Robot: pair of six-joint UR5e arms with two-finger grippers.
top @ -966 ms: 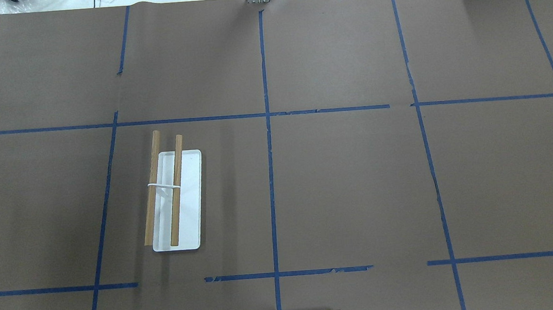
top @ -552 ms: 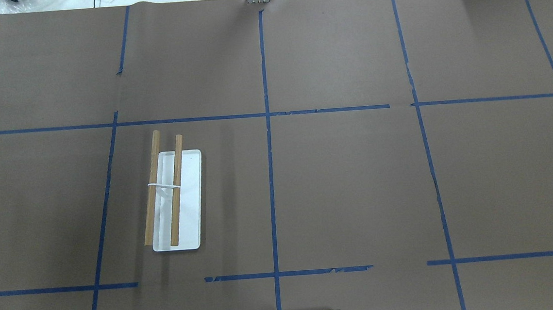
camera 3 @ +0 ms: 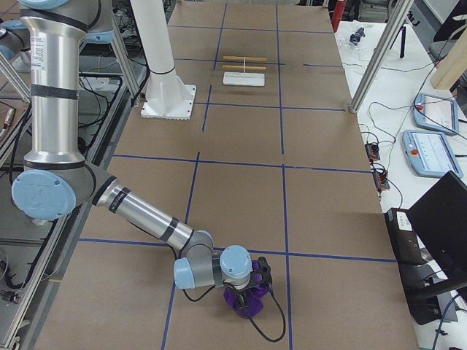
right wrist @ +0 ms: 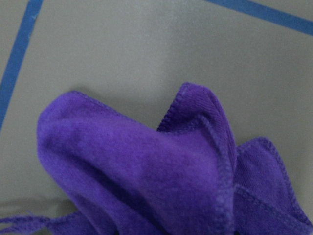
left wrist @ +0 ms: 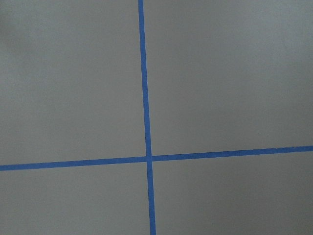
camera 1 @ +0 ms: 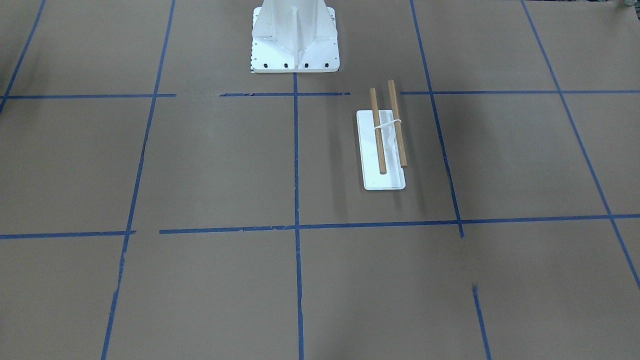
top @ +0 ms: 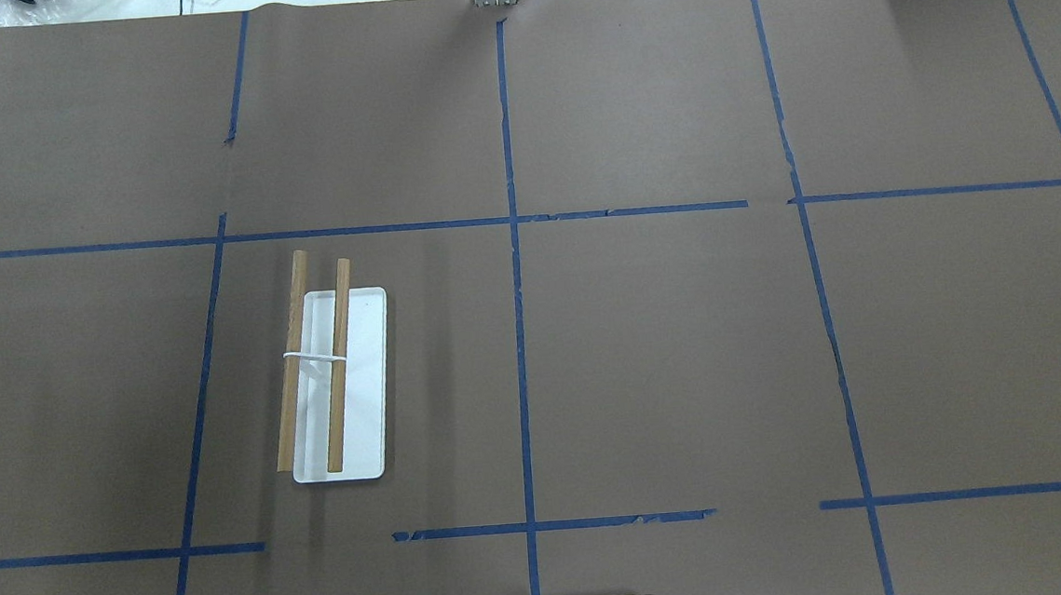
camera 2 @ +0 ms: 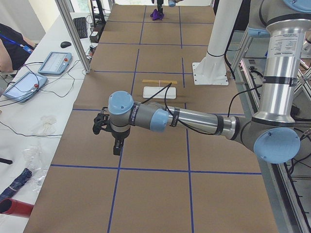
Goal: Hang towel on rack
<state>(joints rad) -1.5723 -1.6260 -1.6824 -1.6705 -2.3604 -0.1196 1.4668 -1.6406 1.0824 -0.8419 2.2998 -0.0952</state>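
The rack [top: 336, 386] is a white base with two wooden bars, standing on the table's left half; it also shows in the front view [camera 1: 382, 150] and both side views [camera 2: 160, 87] [camera 3: 244, 69]. The purple towel [right wrist: 161, 181] lies bunched on the brown paper at the table's far right end [camera 3: 244, 300] [camera 2: 156, 14]. My right gripper [camera 3: 257, 281] is down at the towel; I cannot tell whether it is open or shut. My left gripper [camera 2: 116, 148] hangs over bare table beyond the rack at the left end; I cannot tell its state. The left wrist view shows only paper and tape.
The robot's white pedestal [camera 1: 295, 35] stands at the table's near edge. Blue tape lines [top: 519, 336] grid the brown paper. Side benches hold tablets [camera 2: 51, 63] [camera 3: 438, 153], cables and a laptop. Aluminium posts [camera 2: 73, 34] stand at the far table edge.
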